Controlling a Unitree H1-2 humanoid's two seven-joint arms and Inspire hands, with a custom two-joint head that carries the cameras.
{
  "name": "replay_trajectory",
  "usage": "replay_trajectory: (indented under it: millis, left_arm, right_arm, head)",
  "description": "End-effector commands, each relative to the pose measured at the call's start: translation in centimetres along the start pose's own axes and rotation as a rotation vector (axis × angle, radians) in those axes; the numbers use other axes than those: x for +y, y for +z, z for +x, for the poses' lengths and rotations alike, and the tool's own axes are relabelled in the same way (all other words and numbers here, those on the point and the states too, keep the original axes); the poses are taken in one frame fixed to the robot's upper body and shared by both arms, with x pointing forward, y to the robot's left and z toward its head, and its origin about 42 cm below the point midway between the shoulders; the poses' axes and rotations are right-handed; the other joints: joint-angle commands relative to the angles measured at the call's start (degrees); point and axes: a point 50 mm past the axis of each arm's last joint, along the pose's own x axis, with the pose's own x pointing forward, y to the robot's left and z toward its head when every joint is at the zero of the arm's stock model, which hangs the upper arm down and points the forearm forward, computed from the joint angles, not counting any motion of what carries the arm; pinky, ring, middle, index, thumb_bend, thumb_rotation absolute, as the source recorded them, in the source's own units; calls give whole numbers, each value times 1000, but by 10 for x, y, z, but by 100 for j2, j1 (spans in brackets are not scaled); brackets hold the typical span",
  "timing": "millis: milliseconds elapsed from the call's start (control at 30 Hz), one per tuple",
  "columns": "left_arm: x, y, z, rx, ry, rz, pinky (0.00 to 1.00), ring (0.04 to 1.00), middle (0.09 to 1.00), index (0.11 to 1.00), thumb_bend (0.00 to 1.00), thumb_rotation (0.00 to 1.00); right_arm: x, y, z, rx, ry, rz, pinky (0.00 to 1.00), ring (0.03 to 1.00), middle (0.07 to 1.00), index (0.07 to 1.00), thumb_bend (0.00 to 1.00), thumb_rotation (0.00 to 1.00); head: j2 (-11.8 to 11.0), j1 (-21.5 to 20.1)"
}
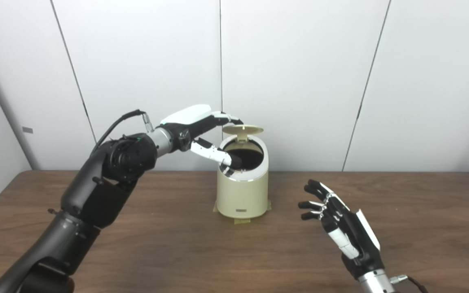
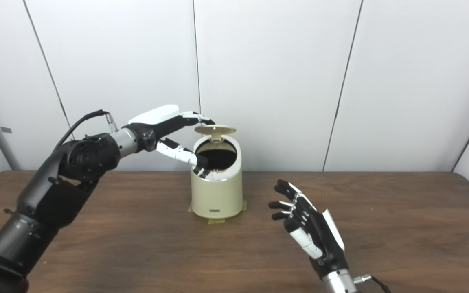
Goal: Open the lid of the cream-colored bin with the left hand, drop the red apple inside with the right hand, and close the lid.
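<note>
Left fingers [image 1: 228,119]: we see them spread, tips touching the raised lid's [image 1: 243,130] left edge, thumb at the bin's [image 1: 242,191] rim; whether they grip it we cannot tell.
Right hand [image 1: 340,228]: open, empty, right of bin.
Apple: none visible.
Count: one bin, one lid.
</note>
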Motion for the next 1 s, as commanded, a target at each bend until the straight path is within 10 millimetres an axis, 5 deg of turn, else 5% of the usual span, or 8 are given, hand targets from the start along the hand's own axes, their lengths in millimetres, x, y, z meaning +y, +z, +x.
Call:
replay_trajectory:
  millis: [0, 967]
  left_arm:
    - [26, 7, -5, -27, 47, 41, 1000, 1000, 955, 902, 1000, 709]
    - [-9, 18, -17, -115, -30, 16, 1000, 1000, 922, 899, 1000, 729]
  right_arm:
    - [0, 20, 15, -89, 0, -9, 627, 731, 872, 872, 851, 823]
    - [6, 22, 15, -67, 16, 1, 648, 743, 881, 876, 797, 817]
  head:
    - [7, -7]
    - [155, -48]
